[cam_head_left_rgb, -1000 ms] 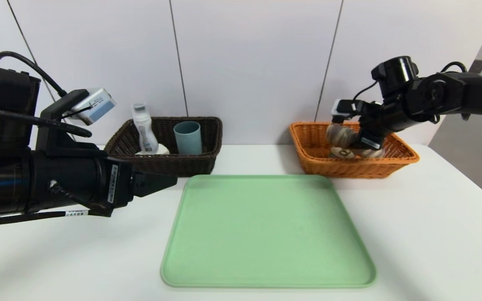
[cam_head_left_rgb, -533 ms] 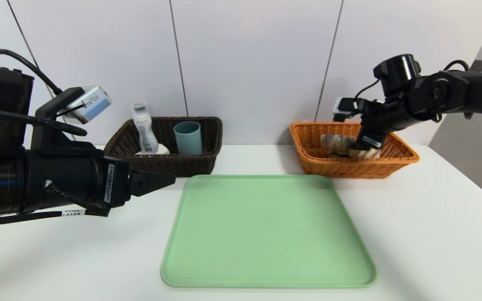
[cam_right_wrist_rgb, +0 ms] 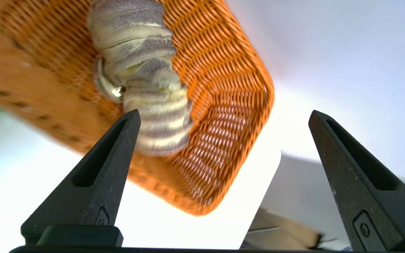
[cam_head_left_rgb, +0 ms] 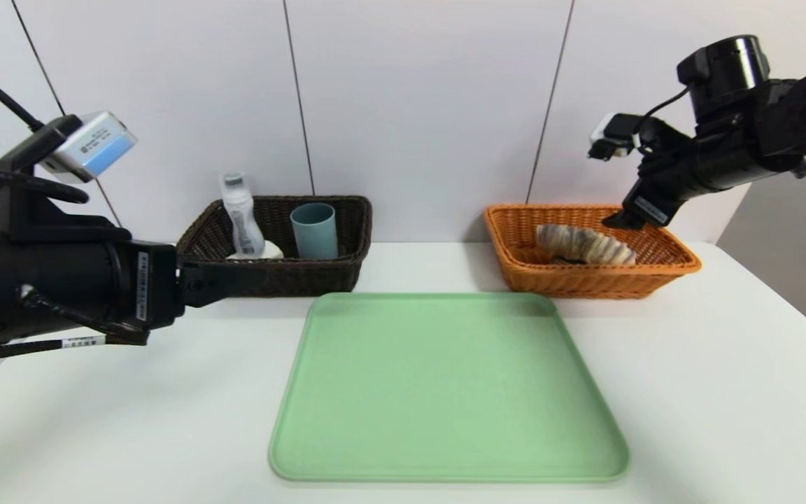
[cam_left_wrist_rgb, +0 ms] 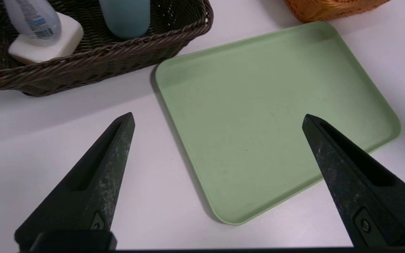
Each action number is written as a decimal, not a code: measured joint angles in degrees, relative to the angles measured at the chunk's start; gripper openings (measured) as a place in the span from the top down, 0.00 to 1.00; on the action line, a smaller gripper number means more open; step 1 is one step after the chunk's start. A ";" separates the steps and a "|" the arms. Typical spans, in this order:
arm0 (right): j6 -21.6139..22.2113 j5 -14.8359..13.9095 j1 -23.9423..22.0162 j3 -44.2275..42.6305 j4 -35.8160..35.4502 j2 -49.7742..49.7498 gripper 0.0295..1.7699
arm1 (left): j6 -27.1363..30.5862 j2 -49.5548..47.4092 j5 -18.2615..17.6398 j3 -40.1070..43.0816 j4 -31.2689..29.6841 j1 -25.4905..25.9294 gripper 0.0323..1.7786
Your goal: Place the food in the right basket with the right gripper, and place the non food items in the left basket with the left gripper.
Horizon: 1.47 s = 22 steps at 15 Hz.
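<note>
Head view shows my right gripper [cam_head_left_rgb: 627, 220], fingers apart, above the orange basket [cam_head_left_rgb: 599, 283] holding the bread roll [cam_head_left_rgb: 583, 245]; my left gripper [cam_left_wrist_rgb: 218, 117], also spread, hovers near the dark basket [cam_head_left_rgb: 291, 276].

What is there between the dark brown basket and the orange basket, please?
Only bare white tabletop separates the dark brown basket from the orange basket, as the head view shows.
</note>
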 joint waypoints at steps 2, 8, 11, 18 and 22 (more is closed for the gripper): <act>6.13 -0.39 0.52 3.54 0.68 -6.06 0.06 | 0.24 -1.99 0.98 -0.05 0.28 2.32 0.05; 17.63 -5.85 1.02 20.70 0.83 -28.09 0.05 | 0.22 -8.55 3.60 6.99 0.44 3.69 0.05; 20.65 -6.92 -0.28 31.04 0.79 -40.24 0.04 | 0.29 -13.68 7.50 11.67 0.50 3.72 0.05; 23.38 -6.45 -8.45 49.42 0.88 -66.23 0.04 | 4.12 -29.66 8.70 23.49 1.24 8.89 0.05; 24.19 -6.03 -10.00 54.74 0.99 -76.11 0.04 | 5.84 -38.57 8.55 29.39 1.71 13.26 0.05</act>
